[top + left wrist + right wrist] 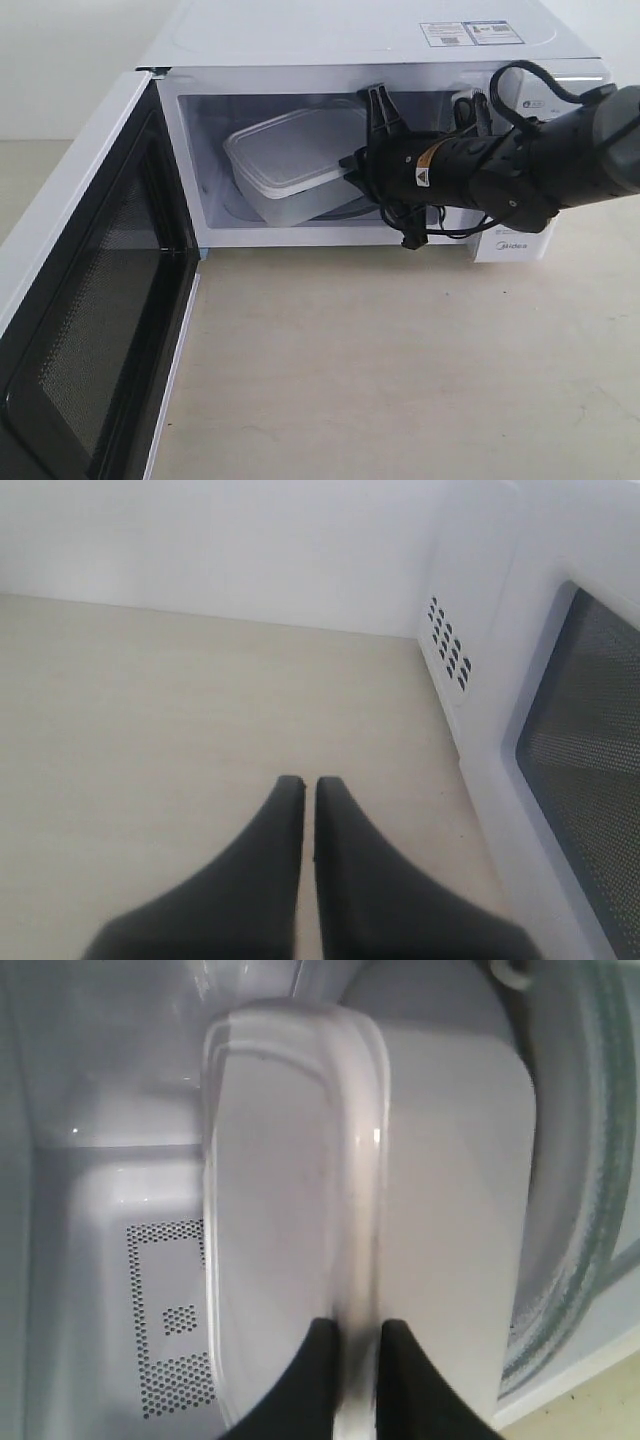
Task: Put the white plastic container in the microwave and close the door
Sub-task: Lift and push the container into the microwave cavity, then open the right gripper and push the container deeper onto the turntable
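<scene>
Closest to the camera is the white-framed door (90,330) with the dark mesh window, swung wide open toward the front left with its black inner face showing. Going by the left wrist view, the left gripper (309,783) is on the door's outer side. Its black fingers are pressed together on nothing, hovering over the pale beige table (150,730) with the door just beside them, so that's the arm nearer the door and on the correct side to push it round. Thing is, the right arm reaches in from the right straight through the opening, so it's in the door's sweep. Further in, the right gripper (358,1326) is pinched onto the rim of the shallow rectangular white plastic container (285,150), at the end by the opening. From there the container lies dead ahead of the fingers, its long axis running away from them deeper into the cavity of the boxy white microwave (350,40). So it's well inside already. Whether it's sitting flat on the glass turntable (575,1250) is hard to call. Looks like it needs a let-go and a straight pull-back along that same line before the door can move.
</scene>
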`<act>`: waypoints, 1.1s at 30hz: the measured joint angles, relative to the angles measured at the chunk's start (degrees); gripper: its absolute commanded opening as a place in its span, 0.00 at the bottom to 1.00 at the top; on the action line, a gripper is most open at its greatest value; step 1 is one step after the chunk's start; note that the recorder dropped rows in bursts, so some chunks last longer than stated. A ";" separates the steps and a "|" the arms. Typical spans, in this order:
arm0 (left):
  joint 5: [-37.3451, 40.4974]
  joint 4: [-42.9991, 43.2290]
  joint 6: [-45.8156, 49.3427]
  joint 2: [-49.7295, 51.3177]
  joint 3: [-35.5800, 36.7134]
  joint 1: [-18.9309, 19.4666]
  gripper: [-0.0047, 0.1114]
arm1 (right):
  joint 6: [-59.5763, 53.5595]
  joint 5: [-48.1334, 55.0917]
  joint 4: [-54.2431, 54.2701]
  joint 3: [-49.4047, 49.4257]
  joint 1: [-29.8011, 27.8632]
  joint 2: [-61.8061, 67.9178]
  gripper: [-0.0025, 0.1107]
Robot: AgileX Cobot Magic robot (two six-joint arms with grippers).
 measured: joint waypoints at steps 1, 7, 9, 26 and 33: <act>0.00 0.00 0.00 0.00 0.00 0.00 0.08 | 0.02 -0.25 0.00 0.00 0.00 0.00 0.26; 0.00 0.00 0.00 0.00 0.00 0.00 0.08 | 0.78 -1.70 0.03 0.00 0.00 0.16 0.38; 0.00 0.00 0.00 0.00 0.00 0.00 0.08 | 1.12 -3.75 0.32 0.11 0.00 0.25 0.38; 0.00 0.15 0.00 0.00 0.00 0.00 0.08 | 12.06 -25.06 -45.96 -3.71 -0.26 3.63 0.02; 0.00 0.15 0.00 0.00 0.00 0.00 0.08 | 10.50 -23.83 -48.80 -3.71 0.61 3.63 0.02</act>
